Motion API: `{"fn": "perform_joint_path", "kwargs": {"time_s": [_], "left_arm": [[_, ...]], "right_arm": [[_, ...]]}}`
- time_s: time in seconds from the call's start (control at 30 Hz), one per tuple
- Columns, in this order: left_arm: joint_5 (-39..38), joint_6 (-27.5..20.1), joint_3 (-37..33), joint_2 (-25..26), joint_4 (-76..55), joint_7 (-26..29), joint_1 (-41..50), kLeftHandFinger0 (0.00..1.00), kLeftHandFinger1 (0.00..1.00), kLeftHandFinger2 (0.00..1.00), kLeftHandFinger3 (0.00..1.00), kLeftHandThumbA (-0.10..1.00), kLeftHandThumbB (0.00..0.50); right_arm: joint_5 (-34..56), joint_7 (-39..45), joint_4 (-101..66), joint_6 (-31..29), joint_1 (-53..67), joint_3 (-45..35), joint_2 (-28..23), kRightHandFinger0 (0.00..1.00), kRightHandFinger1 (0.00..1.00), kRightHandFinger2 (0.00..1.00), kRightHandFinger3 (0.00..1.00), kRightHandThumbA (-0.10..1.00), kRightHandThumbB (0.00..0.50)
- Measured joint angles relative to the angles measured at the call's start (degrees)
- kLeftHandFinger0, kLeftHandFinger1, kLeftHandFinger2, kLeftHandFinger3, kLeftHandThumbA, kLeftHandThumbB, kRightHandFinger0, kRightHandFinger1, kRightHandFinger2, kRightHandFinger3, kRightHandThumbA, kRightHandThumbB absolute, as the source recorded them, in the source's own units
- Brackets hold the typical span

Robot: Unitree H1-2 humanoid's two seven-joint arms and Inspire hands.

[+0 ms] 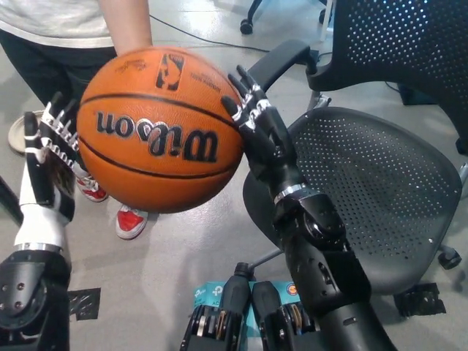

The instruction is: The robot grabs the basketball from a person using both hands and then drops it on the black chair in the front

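A person's forearm (128, 25) comes down from the top to the back of an orange Wilson basketball (161, 131), which is held in the air. My white left hand (45, 164) stands upright just off the ball's left side, fingers spread and open. My black right hand (259, 131) is raised against the ball's right side, its fingers straight and apart, touching or nearly touching it. The black mesh chair (373, 190) stands to the right, its seat below and behind my right arm.
The person stands at the top left in a white shirt, with red and white shoes (130, 223) on the grey floor under the ball. The chair's armrest (281, 58) and backrest (395, 44) rise at the upper right. A cable (197, 36) crosses the floor.
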Motion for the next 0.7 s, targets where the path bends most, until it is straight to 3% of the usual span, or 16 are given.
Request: {"fn": "perform_joint_path", "kwargs": {"time_s": [0.07,0.2,0.3,0.43,0.57,0.7], "left_arm": [[0.7,0.0,-0.1,-0.4,0.8,0.5,0.0,1.00,1.00,1.00,1.00,1.00,0.200],[1.5,0.2,-0.2,-1.1,2.9,1.3,0.0,1.00,1.00,1.00,1.00,1.00,0.165],[2.0,0.4,-0.3,-1.5,4.6,1.8,-0.2,1.00,1.00,1.00,1.00,1.00,0.189],[2.7,1.8,-1.1,-1.7,5.9,3.2,-0.6,1.00,1.00,1.00,1.00,1.00,0.178],[3.2,4.3,-1.9,-1.4,5.9,4.2,-1.7,1.00,1.00,1.00,1.00,1.00,0.190],[3.5,7.2,-3.0,-0.8,5.8,4.5,-3.3,1.00,1.00,1.00,1.00,1.00,0.185]], "right_arm": [[-1.8,-1.1,0.8,-1.0,-0.3,1.4,-0.8,1.00,1.00,1.00,1.00,1.00,0.332],[-4.9,-3.4,1.7,-2.8,-0.9,4.1,-1.7,1.00,1.00,1.00,1.00,1.00,0.250],[-6.7,-4.9,3.0,-4.3,-1.5,5.8,-1.6,1.00,1.00,1.00,1.00,1.00,0.284],[-9.4,-8.2,6.2,-7.1,-4.2,7.1,-0.4,1.00,1.00,1.00,1.00,1.00,0.291],[-11.6,-12.3,7.2,-8.5,-5.4,7.3,0.6,1.00,1.00,1.00,1.00,1.00,0.247],[-13.8,-16.7,6.4,-9.1,-5.5,7.3,1.4,1.00,1.00,1.00,1.00,1.00,0.236]]}}
